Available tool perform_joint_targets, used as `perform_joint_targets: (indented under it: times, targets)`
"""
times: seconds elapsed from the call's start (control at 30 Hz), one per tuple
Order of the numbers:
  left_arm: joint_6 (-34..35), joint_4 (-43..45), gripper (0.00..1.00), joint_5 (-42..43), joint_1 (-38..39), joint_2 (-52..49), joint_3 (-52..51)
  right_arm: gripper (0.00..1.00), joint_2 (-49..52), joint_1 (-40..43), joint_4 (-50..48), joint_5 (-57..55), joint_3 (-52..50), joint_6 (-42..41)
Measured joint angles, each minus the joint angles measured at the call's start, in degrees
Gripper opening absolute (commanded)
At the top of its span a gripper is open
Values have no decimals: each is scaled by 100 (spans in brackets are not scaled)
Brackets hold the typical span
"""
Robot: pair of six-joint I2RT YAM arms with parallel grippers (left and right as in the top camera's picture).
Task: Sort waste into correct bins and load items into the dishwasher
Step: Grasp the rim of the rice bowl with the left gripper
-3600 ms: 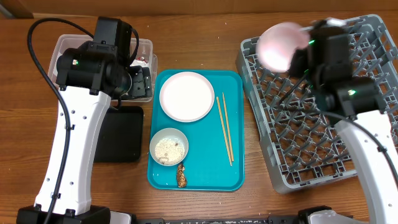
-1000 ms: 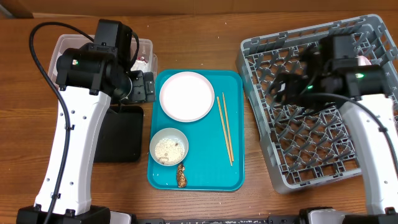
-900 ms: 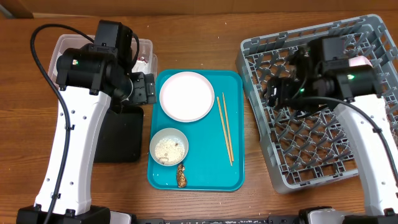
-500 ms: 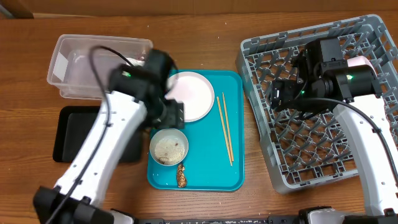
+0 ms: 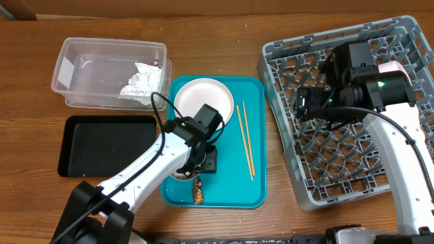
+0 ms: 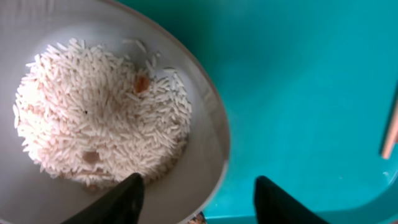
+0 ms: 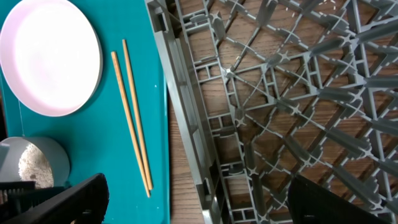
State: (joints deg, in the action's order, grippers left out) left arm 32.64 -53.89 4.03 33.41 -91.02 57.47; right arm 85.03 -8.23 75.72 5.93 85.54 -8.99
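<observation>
A small white bowl [image 6: 93, 112] of loose rice [image 6: 93, 118] sits on the teal tray [image 5: 230, 183]. My left gripper [image 6: 199, 205] is open and straddles the bowl's rim, one finger [image 6: 118, 202] inside and the other outside over the tray. In the overhead view that gripper [image 5: 198, 165] hides most of the bowl. A round white plate [image 5: 200, 95] and the chopsticks [image 5: 244, 139] lie on the tray. A brown food piece [image 5: 197, 193] lies by the tray's front edge. My right gripper [image 5: 302, 103] hangs open and empty over the left edge of the grey dishwasher rack [image 5: 352, 156].
The clear tub [image 5: 81, 74] at the back left holds a crumpled napkin [image 5: 139, 85] and a red wrapper [image 5: 157, 65]. A black tray [image 5: 102, 146] lies in front of it. A pinkish plate [image 5: 392, 67] shows in the rack behind my right arm.
My left arm swung from the clear tub down to the rice bowl, and its jaws narrowed around the rim. The right gripper moved down and toward the front and then held still.
</observation>
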Motion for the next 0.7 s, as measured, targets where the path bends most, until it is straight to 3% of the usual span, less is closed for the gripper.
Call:
perform_joint_targets:
  times: [0.27,0.7]
  targets:
    - [44,645,31,-337,0,0,-118,94,0,0,0,-2,-2,2]
    - [46,960,31,-389,0,0,-118,94,0,0,4,0,-2,-2]
